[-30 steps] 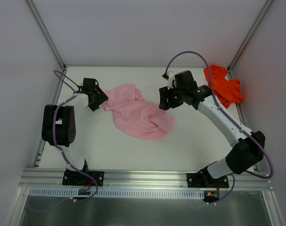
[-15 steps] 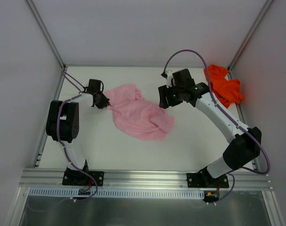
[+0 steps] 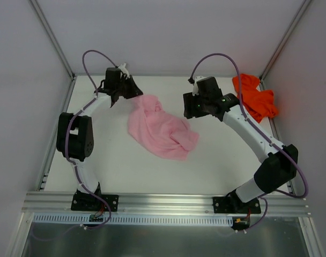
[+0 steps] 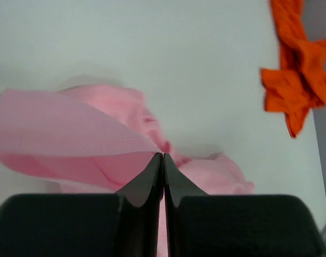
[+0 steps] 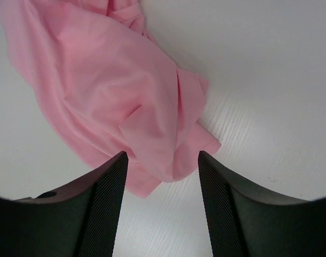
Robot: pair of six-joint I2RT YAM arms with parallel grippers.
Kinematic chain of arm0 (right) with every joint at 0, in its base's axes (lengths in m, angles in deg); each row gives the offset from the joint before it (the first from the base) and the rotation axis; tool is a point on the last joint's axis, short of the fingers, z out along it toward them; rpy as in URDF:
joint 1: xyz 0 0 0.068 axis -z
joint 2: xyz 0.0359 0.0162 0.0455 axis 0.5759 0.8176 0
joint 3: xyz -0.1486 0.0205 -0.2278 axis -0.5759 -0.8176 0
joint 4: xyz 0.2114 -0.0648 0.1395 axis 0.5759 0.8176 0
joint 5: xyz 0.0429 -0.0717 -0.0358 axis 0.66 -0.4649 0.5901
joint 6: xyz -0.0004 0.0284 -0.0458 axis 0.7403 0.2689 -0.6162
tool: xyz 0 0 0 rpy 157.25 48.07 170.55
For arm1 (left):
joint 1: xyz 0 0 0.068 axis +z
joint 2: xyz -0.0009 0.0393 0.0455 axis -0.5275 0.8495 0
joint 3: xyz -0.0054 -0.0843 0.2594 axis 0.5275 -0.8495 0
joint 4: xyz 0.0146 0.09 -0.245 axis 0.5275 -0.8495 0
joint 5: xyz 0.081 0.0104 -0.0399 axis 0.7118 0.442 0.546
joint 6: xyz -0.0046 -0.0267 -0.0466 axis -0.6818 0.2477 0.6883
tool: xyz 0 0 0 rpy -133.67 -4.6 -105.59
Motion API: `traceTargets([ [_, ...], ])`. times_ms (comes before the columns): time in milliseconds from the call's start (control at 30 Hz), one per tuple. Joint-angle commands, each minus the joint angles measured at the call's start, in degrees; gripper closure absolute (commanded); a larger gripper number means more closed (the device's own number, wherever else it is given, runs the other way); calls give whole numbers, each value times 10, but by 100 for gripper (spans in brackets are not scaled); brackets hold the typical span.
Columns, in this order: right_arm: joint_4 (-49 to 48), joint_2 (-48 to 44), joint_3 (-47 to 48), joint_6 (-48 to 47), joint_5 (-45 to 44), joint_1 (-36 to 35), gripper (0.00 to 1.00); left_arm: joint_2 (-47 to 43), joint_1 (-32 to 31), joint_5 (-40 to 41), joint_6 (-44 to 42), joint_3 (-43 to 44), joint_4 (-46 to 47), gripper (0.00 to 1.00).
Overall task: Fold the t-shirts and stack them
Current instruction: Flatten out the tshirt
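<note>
Black right claw (image 5: 163, 156): fingers spread, holding nothing; it hangs over the right-hand part of the pink t-shirt (image 3: 162, 131), whose crumpled edge shows between the fingers in the wrist view.
Black left claw (image 4: 163, 158): fingers pressed together, pinching the far-left edge of the pink t-shirt; cloth drapes away from the tips down to the table.
Position, pink t-shirt: mid-table and crumpled, with its far-left corner drawn up to the left claw and the rest lying on the surface.
Position, orange t-shirt (image 3: 255, 97): bunched in the far right corner, well apart from the pink one.
Surface, white table (image 3: 98, 155): matt, with an aluminium rail (image 3: 163, 201) along the near edge.
Room, grey walls (image 3: 163, 37): pale panels meeting at metal corner posts.
Pose, right arm (image 3: 254, 134): runs from the near right base far and leftward.
Pose, left arm (image 3: 77, 139): elbow by the left edge, forearm stretched to the far side.
</note>
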Motion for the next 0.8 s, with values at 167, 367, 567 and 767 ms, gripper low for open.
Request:
traceTargets([
  [167,-3,-52,43,67,-126,68,35,5,-140,-213,-115,97,-19,100],
  [367,4,-93,20,69,-143,150,34,42,-221,-235,-119,126,-34,100],
  [567,-17,-102,-18,56,-99,179,33,58,-230,-210,-103,118,-35,77],
  [767,-61,-53,-50,100,13,179,33,32,-228,-127,-138,131,-115,1],
])
